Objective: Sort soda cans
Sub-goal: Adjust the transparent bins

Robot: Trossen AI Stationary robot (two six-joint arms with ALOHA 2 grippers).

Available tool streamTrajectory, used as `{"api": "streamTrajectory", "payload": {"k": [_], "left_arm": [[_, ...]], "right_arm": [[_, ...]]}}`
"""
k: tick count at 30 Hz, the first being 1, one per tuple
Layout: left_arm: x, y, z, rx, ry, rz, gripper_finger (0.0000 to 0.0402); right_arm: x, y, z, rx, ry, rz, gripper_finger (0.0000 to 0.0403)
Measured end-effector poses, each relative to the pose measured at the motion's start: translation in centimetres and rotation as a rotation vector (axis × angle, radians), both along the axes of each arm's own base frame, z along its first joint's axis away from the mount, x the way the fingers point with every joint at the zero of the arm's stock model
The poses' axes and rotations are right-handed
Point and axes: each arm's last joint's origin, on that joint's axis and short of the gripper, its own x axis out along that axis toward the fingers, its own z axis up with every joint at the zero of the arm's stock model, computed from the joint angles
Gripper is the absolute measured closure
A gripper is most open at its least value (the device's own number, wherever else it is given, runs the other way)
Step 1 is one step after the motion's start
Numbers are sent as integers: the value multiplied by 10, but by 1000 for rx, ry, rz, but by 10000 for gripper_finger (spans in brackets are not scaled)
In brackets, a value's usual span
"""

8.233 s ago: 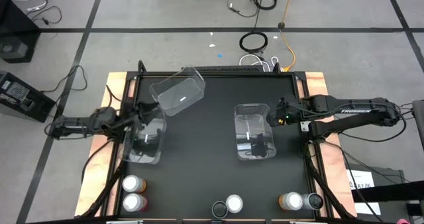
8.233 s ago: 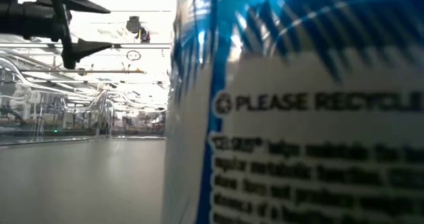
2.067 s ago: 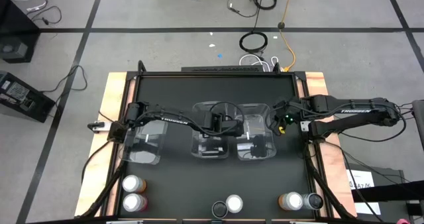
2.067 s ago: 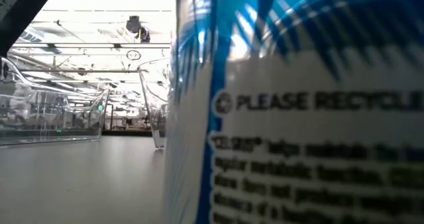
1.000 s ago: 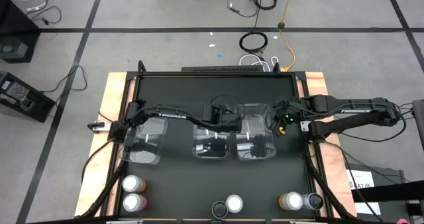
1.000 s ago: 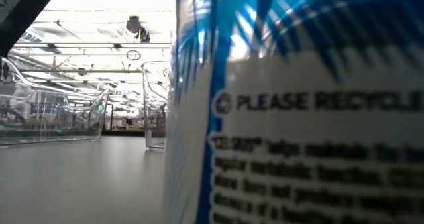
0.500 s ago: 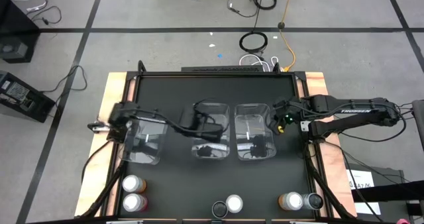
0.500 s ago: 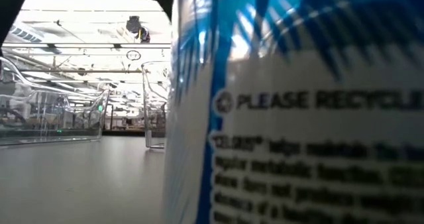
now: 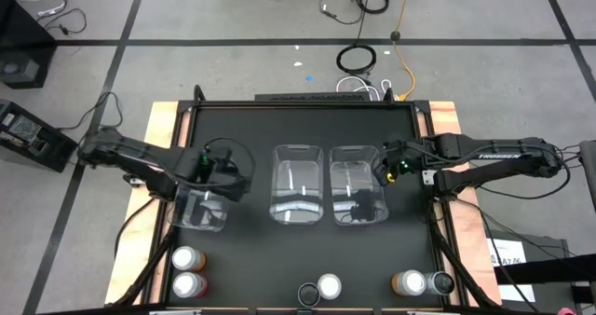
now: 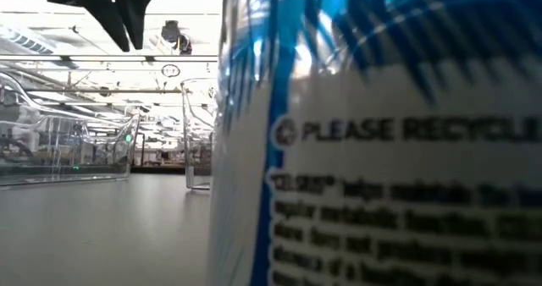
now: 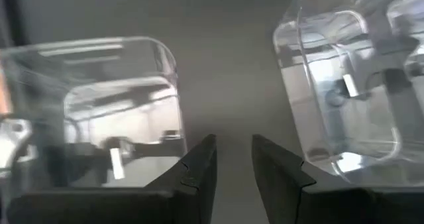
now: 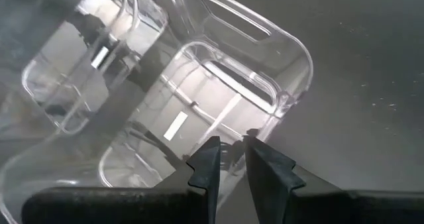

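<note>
Several soda cans stand upright along the table's near edge: two pink ones (image 9: 186, 258) (image 9: 186, 284), a silver-topped one (image 9: 329, 285) beside a dark one (image 9: 307, 295), an orange one (image 9: 407, 282) and a dark one (image 9: 440, 282). A blue-and-white can (image 10: 381, 151) fills the low view. My left gripper (image 9: 235, 180) (image 11: 233, 148) hangs above the gap between the left bin (image 9: 200, 208) and the middle bin (image 9: 298, 194), open by a narrow gap, with nothing in it. My right gripper (image 9: 384, 166) (image 12: 229, 148) stays over the right bin's (image 9: 357, 189) right rim, fingers slightly apart.
Three clear plastic bins stand side by side mid-table on the black mat (image 9: 298, 124). The middle and right ones almost touch. Bare mat lies behind them and between them and the cans. The table's wooden edges (image 9: 163, 119) show at both sides.
My left gripper has drawn away from the middle bin toward the table's left edge, sinking a little. It now hangs by the left bin's right side. The middle bin has been set down on the mat.
</note>
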Motion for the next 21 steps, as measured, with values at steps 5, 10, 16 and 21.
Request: {"api": "streamTrajectory", "payload": {"k": [5,10,16,21], "left_arm": [[-9,1,-8,-20,-20,-29,297],[-11,2,-19,-13,20,-28,297],[-11,0,-35,-72,93,-35,297],[-10,-2,-48,-101,120,-14,297]], "right_arm": [[3,0,2,11,-38,-21,337],[4,0,2,19,-56,-36,337],[4,0,2,31,-59,-56,337],[4,0,2,36,-62,-65,337]]}}
